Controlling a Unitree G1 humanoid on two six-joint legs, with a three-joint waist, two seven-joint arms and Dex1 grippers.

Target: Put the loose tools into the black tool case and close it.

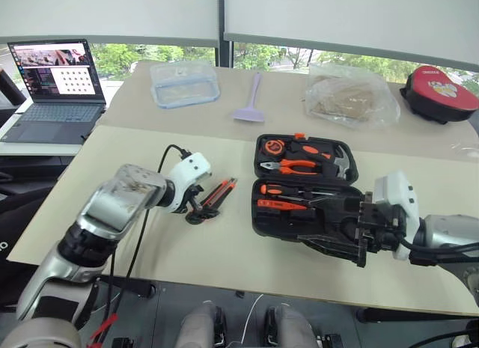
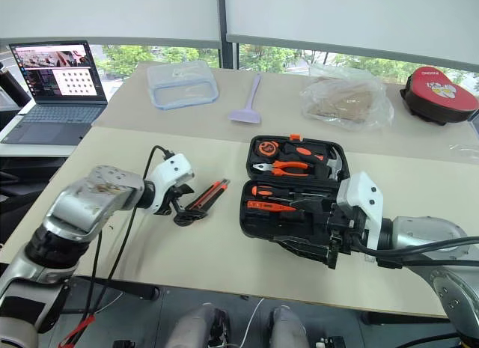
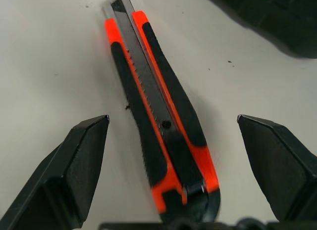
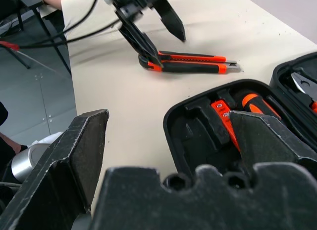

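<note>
The black tool case (image 1: 258, 213) lies open in the middle of the table, its two halves side by side. Orange-handled screwdrivers (image 1: 281, 199) sit in the near half, pliers (image 1: 289, 166) and a tape measure (image 1: 273, 147) in the far half. A black-and-orange utility knife (image 3: 158, 116) lies flat on the table just left of the case. My left gripper (image 3: 171, 120) is open, pointing down, with one finger on each side of the knife's handle end and not touching it. At the case's near right corner, my right gripper (image 1: 329, 230) hangs open and holds nothing.
Along the far side stand a clear plastic box (image 1: 183, 82), a lilac spatula (image 1: 251, 101), a crumpled plastic bag (image 1: 348, 97) and a red-lidded round case (image 1: 440, 90). An open laptop (image 1: 56, 90) sits on a lower table at the far left. The table's near edge runs well nearer to me than both grippers.
</note>
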